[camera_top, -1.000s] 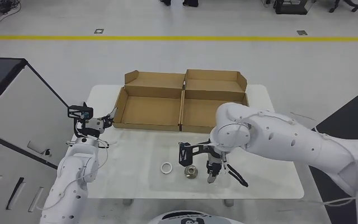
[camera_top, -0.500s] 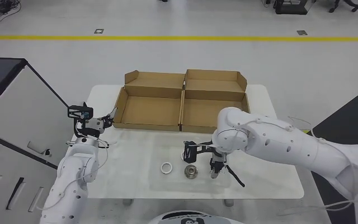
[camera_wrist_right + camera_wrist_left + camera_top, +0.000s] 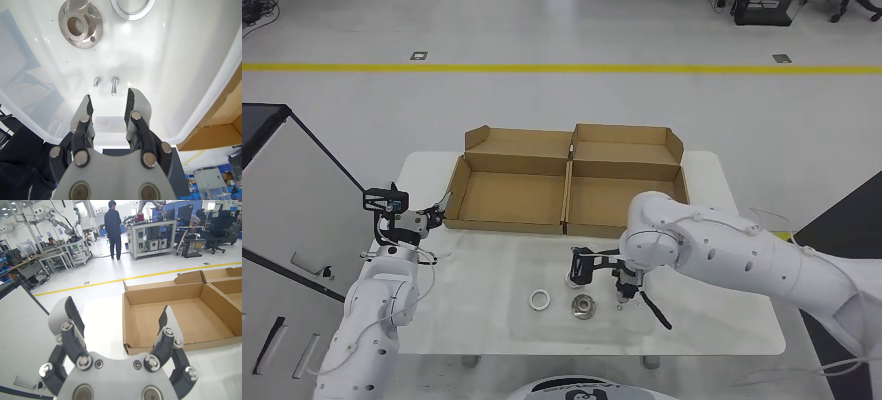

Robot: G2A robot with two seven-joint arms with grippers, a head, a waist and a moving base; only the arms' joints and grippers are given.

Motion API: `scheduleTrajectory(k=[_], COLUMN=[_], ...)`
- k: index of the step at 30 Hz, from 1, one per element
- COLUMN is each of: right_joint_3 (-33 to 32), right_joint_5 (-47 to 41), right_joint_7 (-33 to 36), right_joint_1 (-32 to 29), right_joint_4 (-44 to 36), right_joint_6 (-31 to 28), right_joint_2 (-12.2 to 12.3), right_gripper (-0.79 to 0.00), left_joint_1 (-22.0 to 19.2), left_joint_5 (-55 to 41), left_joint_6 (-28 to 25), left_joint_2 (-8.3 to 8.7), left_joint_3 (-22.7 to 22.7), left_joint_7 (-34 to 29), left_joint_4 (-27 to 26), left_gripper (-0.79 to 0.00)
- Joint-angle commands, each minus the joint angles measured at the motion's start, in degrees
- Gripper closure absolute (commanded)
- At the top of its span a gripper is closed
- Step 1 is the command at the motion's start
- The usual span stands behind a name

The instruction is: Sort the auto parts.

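Right gripper [image 3: 109,95] hangs in the white tray [image 3: 151,56], jaws part open and empty, tips just short of the long bolt [image 3: 114,85]. Short bolt [image 3: 97,81] lies just beside it, with the flange [image 3: 80,28] and ring [image 3: 132,9] farther in. Left gripper [image 3: 117,305] is wide open and empty, near the cardboard box [image 3: 181,321]. Risk, as we judge it: closing may catch both bolts, or roll the long one off; tip height above the tray is unclear
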State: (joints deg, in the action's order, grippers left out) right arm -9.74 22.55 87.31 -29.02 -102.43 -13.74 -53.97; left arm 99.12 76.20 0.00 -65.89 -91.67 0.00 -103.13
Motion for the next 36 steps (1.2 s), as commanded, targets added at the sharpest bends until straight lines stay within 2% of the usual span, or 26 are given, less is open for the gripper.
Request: scheduleTrajectory(k=[1, 7, 19, 29, 33, 35, 36], right_joint_3=[0.00, -0.05, -0.33, -0.79, -1.06, -1.20, -1.25], right_joint_5=[0.46, 1.89, 2.70, 3.70, 4.02, 4.24, 4.41], right_joint_7=[-0.18, -0.55, -0.74, 0.17, 0.40, 0.57, 0.69], right_joint_1=[-0.44, -1.89, -3.10, -3.78, -4.13, -4.26, -4.33], right_joint_4=[0.77, 3.14, 5.44, 6.93, 7.08, 7.14, 7.15], right_joint_6=[-0.32, -0.64, -1.16, -1.47, -1.57, -1.59, -1.57], right_joint_2=[-0.40, -1.62, -3.14, -3.83, -3.95, -4.00, -4.02], right_gripper=[-0.431, -0.376, -0.372, -0.305, -0.252, -0.172, -0.086], left_joint_1=[0.00, 0.00, 0.00, 0.00, 0.00, 0.00, 0.00], left_joint_5=[0.00, 0.00, 0.00, 0.00, 0.00, 0.00, 0.00], left_joint_6=[0.00, 0.00, 0.00, 0.00, 0.00, 0.00, 0.00], left_joint_2=[0.00, 0.00, 0.00, 0.00, 0.00, 0.00, 0.00], left_joint_3=[0.00, 0.00, 0.00, 0.00, 0.00, 0.00, 0.00], left_joint_7=[0.00, 0.00, 0.00, 0.00, 0.00, 0.00, 0.00], left_joint_4=[0.00, 0.00, 0.00, 0.00, 0.00, 0.00, 0.00], left_gripper=[-0.785, -0.785, -0.785, -0.785, -0.785, -0.785, -0.785])
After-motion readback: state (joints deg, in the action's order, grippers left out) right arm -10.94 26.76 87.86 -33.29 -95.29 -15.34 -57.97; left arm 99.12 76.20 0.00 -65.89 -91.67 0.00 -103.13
